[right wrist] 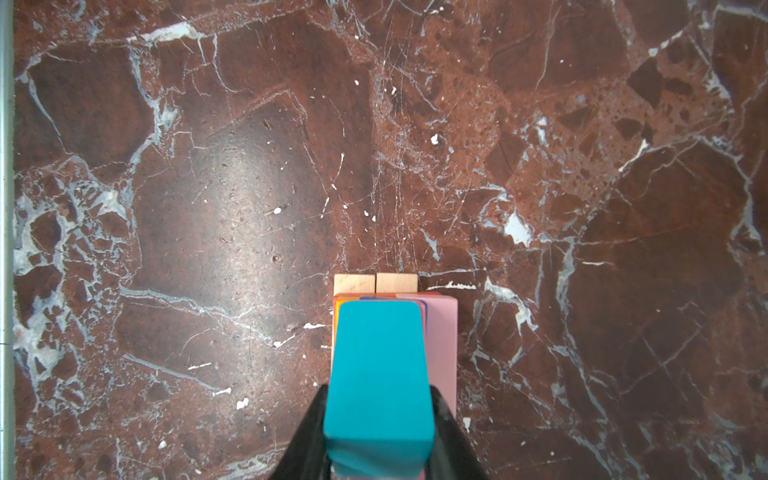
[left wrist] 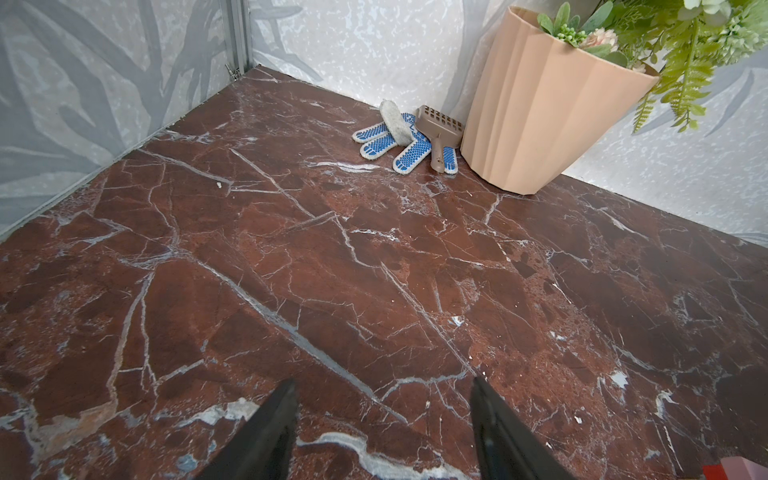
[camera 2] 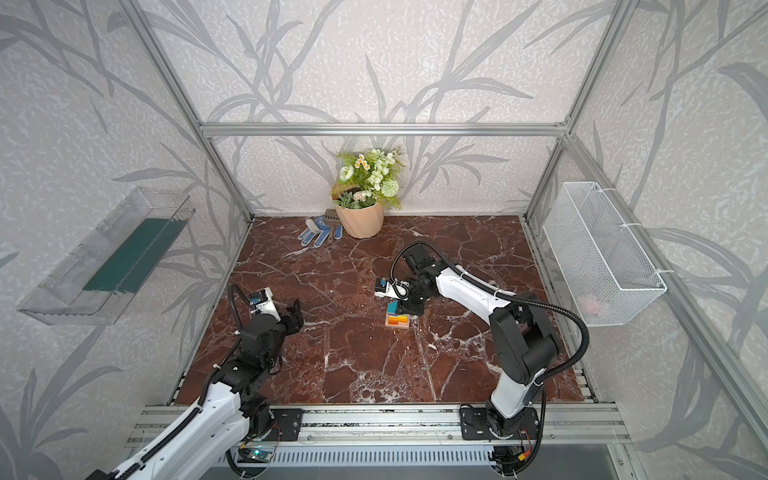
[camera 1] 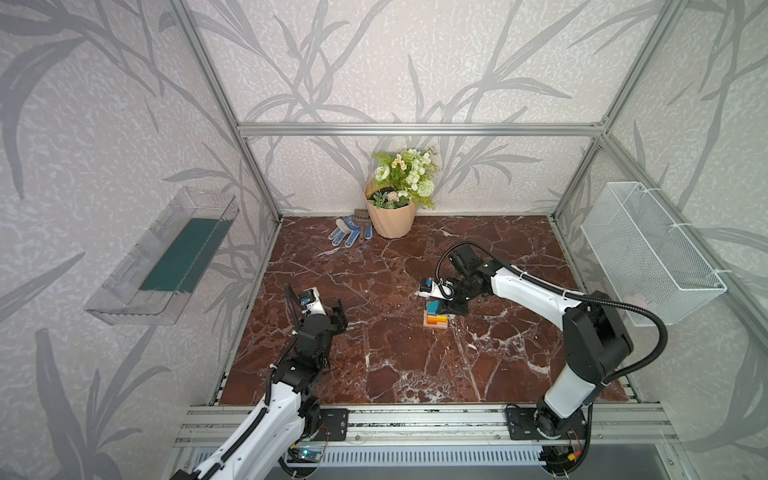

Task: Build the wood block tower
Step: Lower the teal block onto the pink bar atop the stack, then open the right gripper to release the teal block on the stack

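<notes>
On the red marble worktop [camera 1: 395,353], the block tower [camera 1: 436,321] stands right of centre in both top views, pink, red and orange layers on tan. The right hand [right wrist: 378,392] pinches a teal block [right wrist: 378,365] directly over the stack; contact is unclear. The left hand [left wrist: 382,384], wide and empty, hovers well apart.

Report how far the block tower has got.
Done: the tower stands several layers high on its tan base. In hand: the right gripper grips the teal piece over its top. Left, probably: seat and release it; no loose blocks show. The left gripper is open, empty.
</notes>
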Robot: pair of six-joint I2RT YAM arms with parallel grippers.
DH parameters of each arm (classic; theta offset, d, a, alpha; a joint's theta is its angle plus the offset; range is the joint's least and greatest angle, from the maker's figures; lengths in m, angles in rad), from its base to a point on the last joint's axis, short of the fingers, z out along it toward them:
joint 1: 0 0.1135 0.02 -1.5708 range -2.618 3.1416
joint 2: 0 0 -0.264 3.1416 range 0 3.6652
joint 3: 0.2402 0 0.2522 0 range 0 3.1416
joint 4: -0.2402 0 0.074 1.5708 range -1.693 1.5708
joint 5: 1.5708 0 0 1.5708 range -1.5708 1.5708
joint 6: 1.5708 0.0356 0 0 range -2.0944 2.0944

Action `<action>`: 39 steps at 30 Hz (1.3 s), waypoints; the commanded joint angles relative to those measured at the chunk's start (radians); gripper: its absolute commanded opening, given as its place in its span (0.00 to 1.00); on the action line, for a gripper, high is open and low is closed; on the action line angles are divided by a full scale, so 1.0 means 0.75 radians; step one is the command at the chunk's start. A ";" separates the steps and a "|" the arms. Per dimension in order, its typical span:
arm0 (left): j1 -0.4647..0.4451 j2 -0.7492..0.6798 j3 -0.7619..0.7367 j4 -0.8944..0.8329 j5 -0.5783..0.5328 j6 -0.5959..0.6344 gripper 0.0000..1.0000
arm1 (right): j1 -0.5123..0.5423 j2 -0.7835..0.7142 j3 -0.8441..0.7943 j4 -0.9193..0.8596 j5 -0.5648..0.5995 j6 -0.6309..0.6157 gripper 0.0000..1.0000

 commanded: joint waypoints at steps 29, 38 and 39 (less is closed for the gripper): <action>-0.002 -0.010 -0.011 0.011 -0.007 -0.004 0.66 | -0.016 -0.052 -0.036 0.001 -0.006 -0.001 0.99; 0.000 -0.011 -0.010 0.011 -0.005 -0.003 0.66 | -0.018 -0.093 -0.052 0.033 -0.007 0.017 0.99; 0.000 -0.010 -0.009 0.012 -0.005 -0.003 0.66 | -0.020 -0.096 -0.054 0.037 -0.010 0.022 0.99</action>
